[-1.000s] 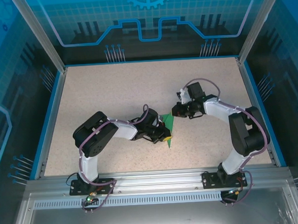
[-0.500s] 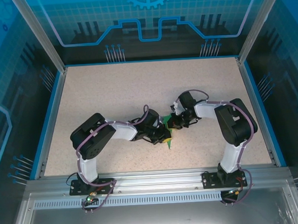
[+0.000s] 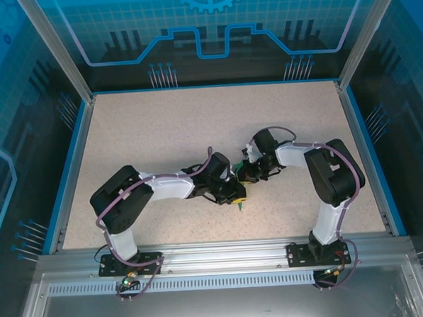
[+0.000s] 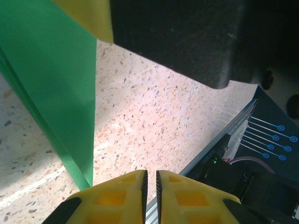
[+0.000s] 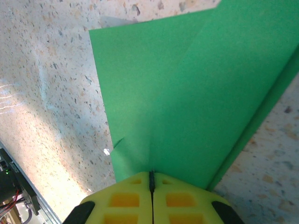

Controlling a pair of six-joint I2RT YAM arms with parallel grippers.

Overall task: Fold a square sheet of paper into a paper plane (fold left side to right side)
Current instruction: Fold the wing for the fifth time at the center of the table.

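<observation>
paper plane [image 5: 187,93]: plain bright green; table [image 3: 160,133] beneath it: beige, dark-speckled; pads [image 5: 125,199] of the right gripper [image 5: 151,173] at its edge: yellow, square-gridded

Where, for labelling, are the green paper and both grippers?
green paper [image 5: 187,93]: right wrist view, middle of its face.
right gripper [image 5: 151,175]: right wrist view, seam between its fingertips.
left gripper [image 4: 150,175]: left wrist view, gap between its fingertips.

Table [image 3: 160,133]: paper plane [image 5: 187,93] lies flat near the middle, closer to the front edge than the back. Left gripper [image 4: 150,173] sits just to its left, paper beside the tips, not between them. Right gripper [image 5: 151,173] comes in from the right, tips on the paper's edge.
</observation>
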